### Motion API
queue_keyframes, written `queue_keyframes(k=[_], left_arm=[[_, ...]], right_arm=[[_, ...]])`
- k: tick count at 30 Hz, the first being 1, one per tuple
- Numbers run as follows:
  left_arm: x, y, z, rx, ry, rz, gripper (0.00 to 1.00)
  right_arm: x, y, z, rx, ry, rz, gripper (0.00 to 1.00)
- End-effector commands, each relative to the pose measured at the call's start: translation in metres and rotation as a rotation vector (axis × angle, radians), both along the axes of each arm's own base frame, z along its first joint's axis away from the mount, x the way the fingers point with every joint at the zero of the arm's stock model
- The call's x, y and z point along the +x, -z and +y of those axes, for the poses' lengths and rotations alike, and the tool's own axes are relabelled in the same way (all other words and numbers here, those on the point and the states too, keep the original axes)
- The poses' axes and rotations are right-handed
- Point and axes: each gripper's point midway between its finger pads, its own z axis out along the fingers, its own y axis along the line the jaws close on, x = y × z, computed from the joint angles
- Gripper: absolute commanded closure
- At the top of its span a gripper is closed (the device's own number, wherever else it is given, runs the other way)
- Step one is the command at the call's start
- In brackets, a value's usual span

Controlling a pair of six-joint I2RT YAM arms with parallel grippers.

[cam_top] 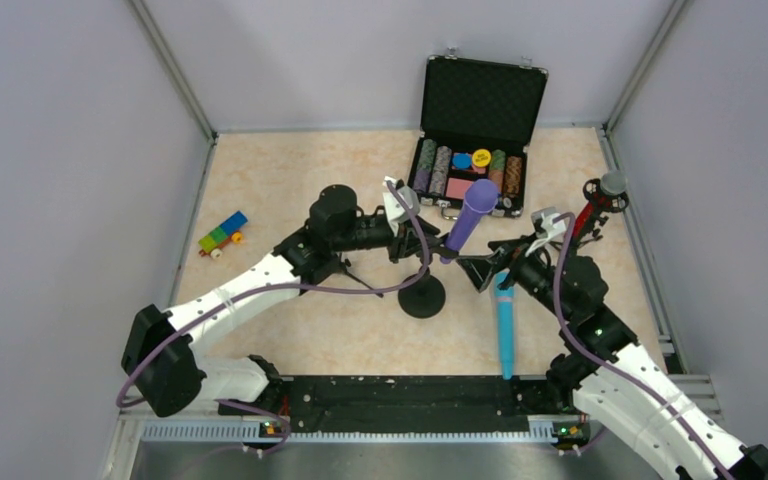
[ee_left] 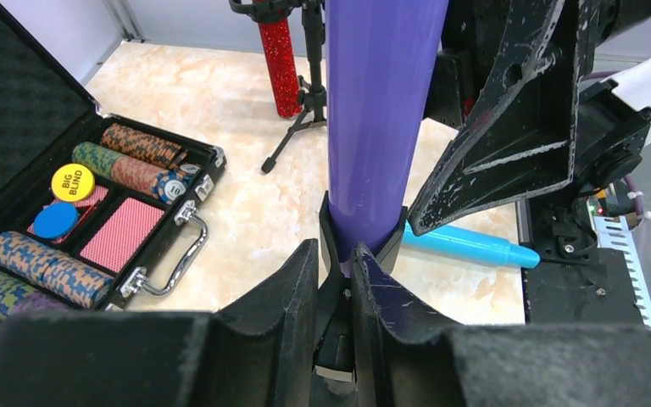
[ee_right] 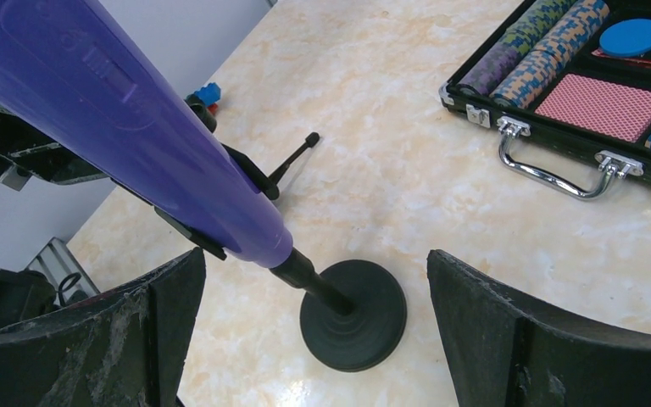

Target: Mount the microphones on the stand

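The purple microphone (cam_top: 470,215) sits tilted in the clip (ee_left: 363,246) of a black stand with a round base (cam_top: 422,297). My left gripper (ee_left: 336,263) is shut on that clip just below the purple microphone (ee_left: 381,110). My right gripper (ee_right: 314,254) is open, its fingers (ee_right: 509,339) near the top of the stand and apart from the purple microphone (ee_right: 136,127). The teal-blue microphone (cam_top: 505,335) lies flat on the table by the right arm. The glittery red microphone (cam_top: 588,215) stands held in a tripod stand at the right.
An open black poker chip case (cam_top: 470,165) with chips and cards stands at the back, close behind the purple microphone. A small coloured toy block (cam_top: 222,233) lies at the left. Grey walls close in both sides.
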Motion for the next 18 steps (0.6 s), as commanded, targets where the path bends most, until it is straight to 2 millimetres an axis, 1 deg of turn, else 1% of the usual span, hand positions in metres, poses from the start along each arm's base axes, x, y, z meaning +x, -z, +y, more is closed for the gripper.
queue_keyframes(k=[1, 7, 11, 14, 18], left_arm=[[-0.008, 0.057, 0.006, 0.115, 0.015, 0.096, 0.75], [-0.010, 0.087, 0.005, 0.107, 0.021, 0.102, 0.77], [-0.009, 0.106, 0.007, 0.150, 0.007, 0.135, 0.77], [-0.010, 0.108, 0.007, 0.156, 0.013, 0.144, 0.77], [-0.009, 0.098, 0.006, 0.139, 0.014, 0.125, 0.73]], right_arm=[[-0.001, -0.008, 0.000, 0.021, 0.005, -0.022, 0.01], [-0.001, -0.002, -0.001, 0.018, 0.011, -0.012, 0.01], [-0.001, 0.000, -0.003, 0.016, 0.022, -0.012, 0.01], [0.000, 0.001, -0.004, 0.014, 0.027, -0.008, 0.01], [0.000, 0.001, -0.003, 0.016, 0.027, -0.012, 0.01]])
